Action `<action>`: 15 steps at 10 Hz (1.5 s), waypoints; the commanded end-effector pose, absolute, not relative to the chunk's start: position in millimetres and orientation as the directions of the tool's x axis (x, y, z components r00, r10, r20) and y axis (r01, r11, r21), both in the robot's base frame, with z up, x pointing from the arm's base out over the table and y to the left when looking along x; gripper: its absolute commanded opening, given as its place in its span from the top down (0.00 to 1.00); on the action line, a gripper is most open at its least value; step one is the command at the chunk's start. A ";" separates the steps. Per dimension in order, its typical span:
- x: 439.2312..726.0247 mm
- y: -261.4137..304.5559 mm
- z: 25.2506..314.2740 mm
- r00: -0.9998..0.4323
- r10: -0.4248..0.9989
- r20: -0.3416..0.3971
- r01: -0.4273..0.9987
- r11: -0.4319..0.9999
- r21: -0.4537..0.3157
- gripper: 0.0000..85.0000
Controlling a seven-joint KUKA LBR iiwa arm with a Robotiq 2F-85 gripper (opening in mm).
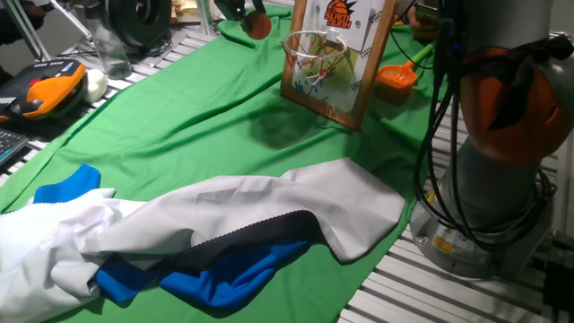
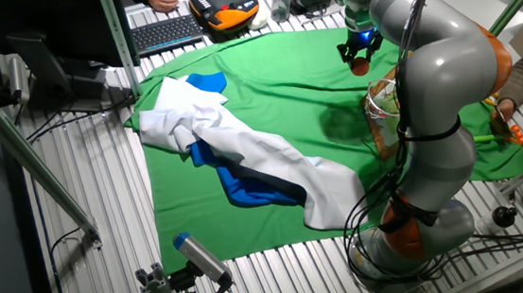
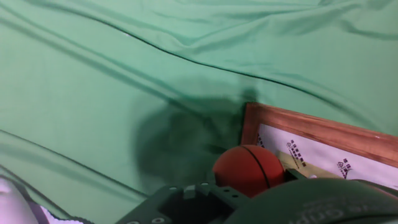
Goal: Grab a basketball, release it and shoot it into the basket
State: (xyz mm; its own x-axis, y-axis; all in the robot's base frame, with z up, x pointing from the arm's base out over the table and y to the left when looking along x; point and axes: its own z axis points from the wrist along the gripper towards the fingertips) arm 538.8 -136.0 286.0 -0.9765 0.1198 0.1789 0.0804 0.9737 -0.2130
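The basketball [image 1: 258,25] is a small orange ball with dark seams, held in my gripper [image 1: 251,13] high at the back, up and left of the basket. The basket has a white rim [image 1: 312,43] with a white net on a wood-framed white backboard [image 1: 352,40] that stands on the green cloth. In the other fixed view the gripper [image 2: 360,52] hangs just above and behind the hoop [image 2: 383,98]. In the hand view the ball [image 3: 249,167] sits between the jaws, with the backboard's wooden frame [image 3: 311,129] right beside it.
An orange plastic scoop [image 1: 397,76] lies right of the backboard. White and blue cloths [image 1: 224,224] are heaped on the green cloth [image 1: 179,117] in front. The arm's base [image 1: 502,152] stands at the right. A teach pendant [image 1: 45,90] and a keyboard [image 2: 166,30] lie past the cloth's edge.
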 end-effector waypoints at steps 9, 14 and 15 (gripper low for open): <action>495.3 -165.6 300.1 -0.978 0.050 0.200 0.006 0.977 -0.215 1.00; 471.0 -176.6 276.8 -0.983 -0.023 0.181 -0.066 0.969 -0.239 1.00; 469.2 -180.9 273.8 -0.983 -0.035 0.179 -0.077 0.970 -0.231 1.00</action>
State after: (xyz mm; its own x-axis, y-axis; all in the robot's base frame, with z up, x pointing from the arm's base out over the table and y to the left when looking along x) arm 468.9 -181.3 273.7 -0.9834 -0.0349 0.1783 -0.0763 0.9700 -0.2308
